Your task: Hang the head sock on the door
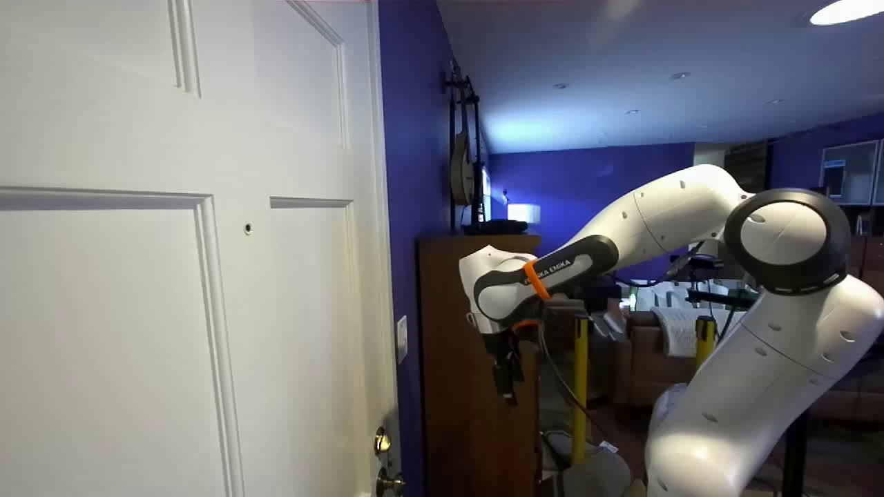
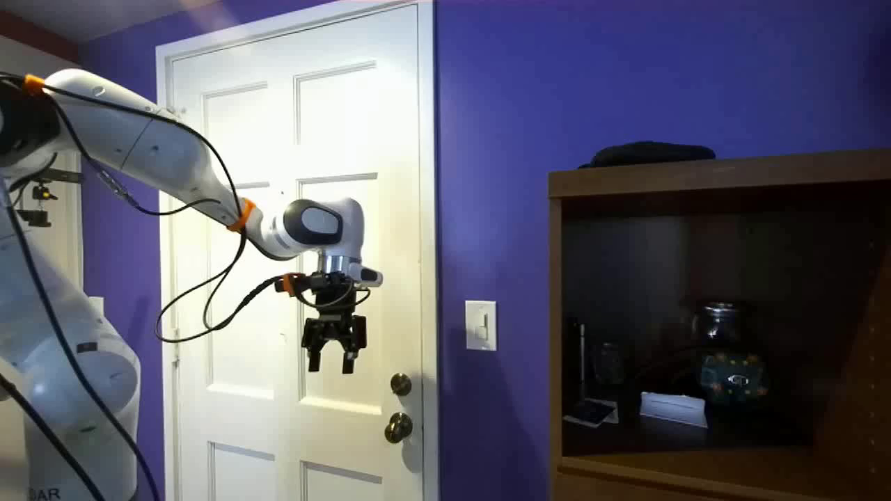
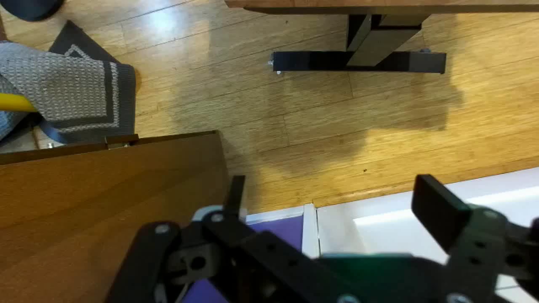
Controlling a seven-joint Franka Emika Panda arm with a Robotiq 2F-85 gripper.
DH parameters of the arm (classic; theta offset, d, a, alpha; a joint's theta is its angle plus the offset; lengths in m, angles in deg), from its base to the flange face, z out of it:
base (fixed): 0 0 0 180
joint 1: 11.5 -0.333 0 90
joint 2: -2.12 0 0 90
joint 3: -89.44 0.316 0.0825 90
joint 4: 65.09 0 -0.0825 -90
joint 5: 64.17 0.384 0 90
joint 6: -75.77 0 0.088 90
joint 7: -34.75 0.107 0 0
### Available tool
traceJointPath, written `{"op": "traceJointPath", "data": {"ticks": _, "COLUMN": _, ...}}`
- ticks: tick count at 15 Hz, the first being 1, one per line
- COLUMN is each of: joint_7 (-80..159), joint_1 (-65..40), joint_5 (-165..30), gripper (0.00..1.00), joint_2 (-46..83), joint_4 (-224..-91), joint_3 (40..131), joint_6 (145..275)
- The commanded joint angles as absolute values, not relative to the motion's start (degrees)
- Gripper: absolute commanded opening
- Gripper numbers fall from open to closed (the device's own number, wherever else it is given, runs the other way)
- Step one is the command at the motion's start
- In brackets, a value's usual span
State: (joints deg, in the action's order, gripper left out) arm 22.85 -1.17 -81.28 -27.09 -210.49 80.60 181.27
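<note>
Wrist view: the gripper (image 3: 330, 185) is cut off by the bottom edge, its fingers (image 3: 438, 212) out of focus. The door (image 3: 339, 229), partly hidden behind one finger, runs past the right edge. Left of the fingers, the cabinet (image 3: 126, 189) is cut off; above them in frame, a wooden top (image 3: 379, 5) likewise. In an exterior view, the dark object (image 2: 651, 154) above and right of the fingers cannot be identified.
</note>
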Motion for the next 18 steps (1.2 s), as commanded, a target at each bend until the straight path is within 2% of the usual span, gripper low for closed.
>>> {"op": "traceJointPath", "data": {"ticks": 1, "joint_7": 23.0, "joint_1": -1.7, "joint_5": -81.5, "gripper": 1.0, "joint_2": -27.1, "joint_4": -210.4, "joint_3": 80.1, "joint_6": 181.0}}
{"op": "traceJointPath", "data": {"ticks": 5, "joint_7": 23.1, "joint_1": -1.7, "joint_5": -81.5, "gripper": 1.0, "joint_2": -27.1, "joint_4": -210.4, "joint_3": 80.1, "joint_6": 181.0}}
{"op": "traceJointPath", "data": {"ticks": 11, "joint_7": 21.6, "joint_1": 0.4, "joint_5": -97.6, "gripper": 1.0, "joint_2": -35.2, "joint_4": -204.9, "joint_3": 82.1, "joint_6": 178.9}}
{"op": "traceJointPath", "data": {"ticks": 15, "joint_7": 19.5, "joint_1": 0.3, "joint_5": -106.7, "gripper": 1.0, "joint_2": -38.8, "joint_4": -199.5, "joint_3": 79.6, "joint_6": 183.2}}
{"op": "traceJointPath", "data": {"ticks": 18, "joint_7": 21.2, "joint_1": -1.2, "joint_5": -104.1, "gripper": 1.0, "joint_2": -37.9, "joint_4": -200.0, "joint_3": 79.4, "joint_6": 180.5}}
